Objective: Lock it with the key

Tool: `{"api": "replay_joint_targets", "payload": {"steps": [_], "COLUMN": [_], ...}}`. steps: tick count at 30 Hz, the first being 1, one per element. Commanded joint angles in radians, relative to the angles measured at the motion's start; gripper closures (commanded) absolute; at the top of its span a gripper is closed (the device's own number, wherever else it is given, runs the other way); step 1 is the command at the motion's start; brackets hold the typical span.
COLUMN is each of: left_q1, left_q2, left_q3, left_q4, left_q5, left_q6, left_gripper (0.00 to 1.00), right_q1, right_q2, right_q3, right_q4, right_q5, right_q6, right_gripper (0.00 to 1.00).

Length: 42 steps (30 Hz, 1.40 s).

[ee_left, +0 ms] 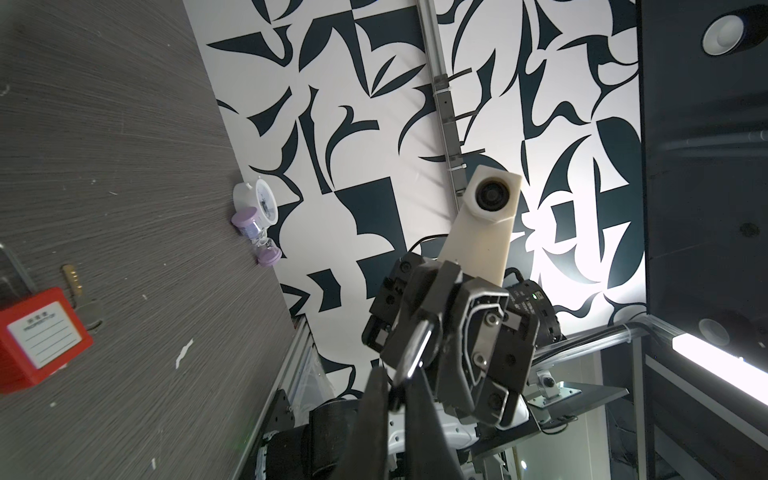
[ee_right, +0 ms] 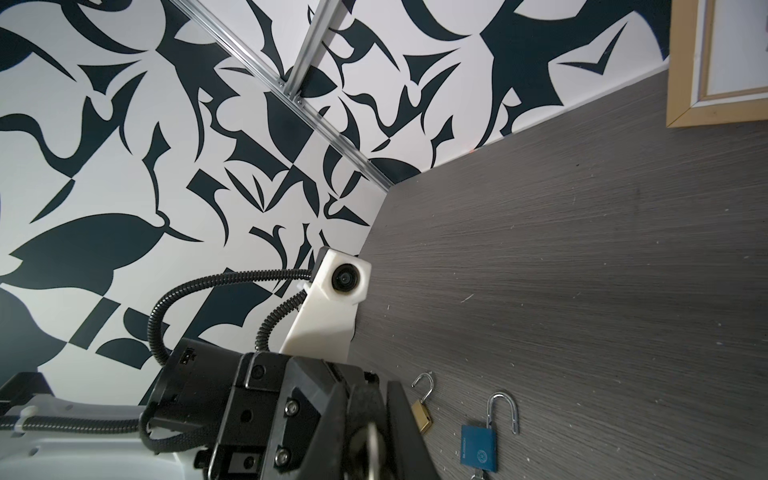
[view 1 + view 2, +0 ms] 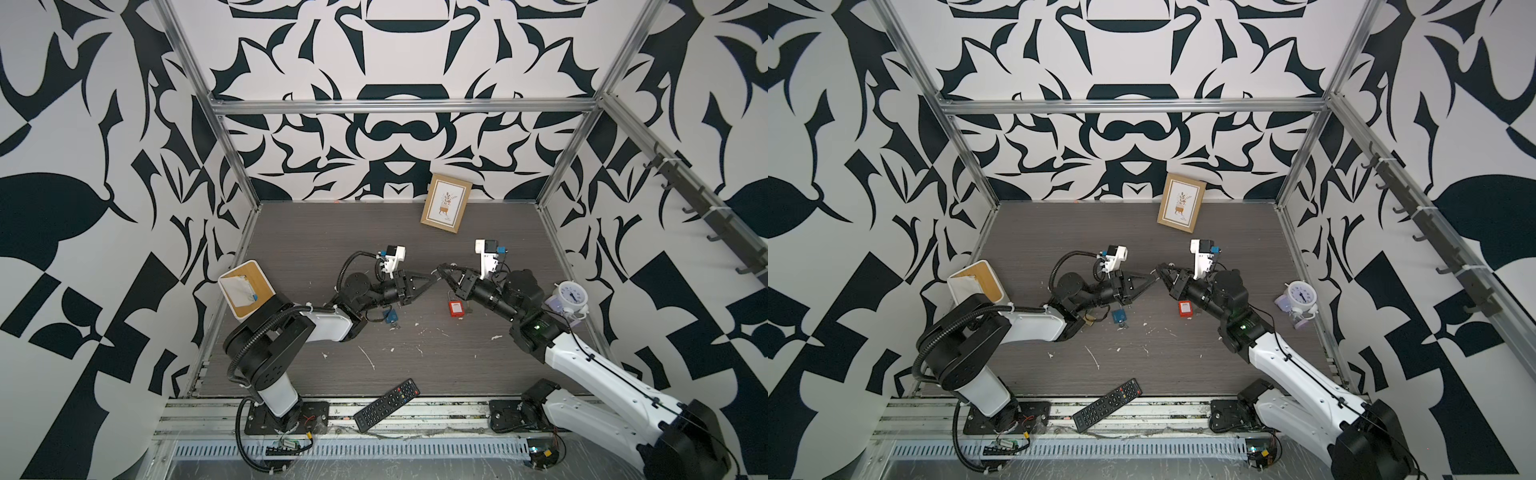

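Two arms: white shells point(image 3: 328, 326), black joints point(image 3: 357, 286), ribbed black conduit point(image 2: 199, 284); cream camera mounts point(image 2: 324, 328); black, screw-fastened left gripper point(image 3: 430, 278) and right gripper point(image 3: 444, 271).

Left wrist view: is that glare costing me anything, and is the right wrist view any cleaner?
Left wrist view: a hot backlit patch blows out the wall pattern and a light strip flares; the red padlock is evenly lit but clipped by the frame edge. Right wrist view: even light, no glare; the blue padlock is sharp, the near fingers dark and soft.
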Motion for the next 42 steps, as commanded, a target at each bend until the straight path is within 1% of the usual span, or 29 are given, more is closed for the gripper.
{"api": "replay_joint_targets", "payload": {"steps": [1, 5, 9, 11, 12, 14, 16, 19, 22, 25, 26, 29, 30, 34, 37, 39, 42], "left_q1": [-0.053, -0.053, -0.051, -0.051, -0.051, -0.050, -0.050, -0.051, -0.051, -0.053, -0.053, -0.045, -0.042, -0.033, -0.033, -0.033, -0.040], "left_q2": [-0.025, -0.046, -0.085, -0.103, -0.117, -0.138, -0.156, -0.162, -0.149, -0.137, -0.141, -0.177, -0.191, -0.242, -0.265, -0.259, -0.236], "left_q3": [0.097, 0.103, 0.102, 0.104, 0.099, 0.100, 0.107, 0.129, 0.140, 0.148, 0.143, 0.115, 0.105, 0.088, 0.100, 0.105, 0.107], "left_q4": [-0.078, -0.102, -0.135, -0.145, -0.155, -0.179, -0.201, -0.223, -0.213, -0.193, -0.189, -0.222, -0.239, -0.315, -0.387, -0.382, -0.341], "left_q5": [0.058, 0.066, 0.052, 0.064, 0.065, 0.071, 0.077, 0.084, 0.086, 0.096, 0.096, 0.093, 0.094, 0.088, 0.074, 0.072, 0.073], "left_q6": [0.073, 0.099, 0.137, 0.152, 0.161, 0.176, 0.191, 0.207, 0.208, 0.195, 0.193, 0.216, 0.226, 0.272, 0.293, 0.288, 0.264], "left_gripper": [1.00, 1.00, 1.00, 1.00, 1.00, 1.00, 1.00, 1.00, 1.00, 1.00, 1.00, 1.00, 1.00, 1.00, 1.00, 0.99, 0.89], "right_q1": [0.154, 0.197, 0.207, 0.206, 0.207, 0.208, 0.225, 0.279, 0.350, 0.364, 0.356, 0.305, 0.294, 0.253, 0.251, 0.251, 0.251], "right_q2": [0.014, 0.034, 0.057, 0.059, 0.057, 0.061, 0.070, 0.147, 0.249, 0.287, 0.271, 0.161, 0.132, 0.089, 0.081, 0.081, 0.078], "right_q3": [-0.018, -0.038, -0.093, -0.101, -0.116, -0.096, -0.092, -0.077, -0.088, -0.087, -0.083, -0.020, -0.001, 0.024, -0.007, -0.034, -0.042], "right_q4": [0.000, 0.015, 0.135, 0.140, 0.182, 0.153, 0.163, 0.231, 0.368, 0.416, 0.413, 0.185, 0.137, 0.040, 0.096, 0.171, 0.215], "right_q5": [-0.254, -0.237, -0.223, -0.222, -0.213, -0.222, -0.216, -0.202, -0.177, -0.159, -0.155, -0.153, -0.150, -0.127, -0.079, -0.047, -0.015], "right_q6": [-0.008, -0.003, 0.064, 0.073, 0.093, 0.091, 0.096, 0.121, 0.166, 0.182, 0.179, 0.085, 0.066, 0.082, 0.119, 0.150, 0.167], "right_gripper": [1.00, 1.00, 1.00, 1.00, 1.00, 1.00, 1.00, 1.00, 1.00, 1.00, 1.00, 1.00, 1.00, 1.00, 1.00, 1.00, 1.00]}}
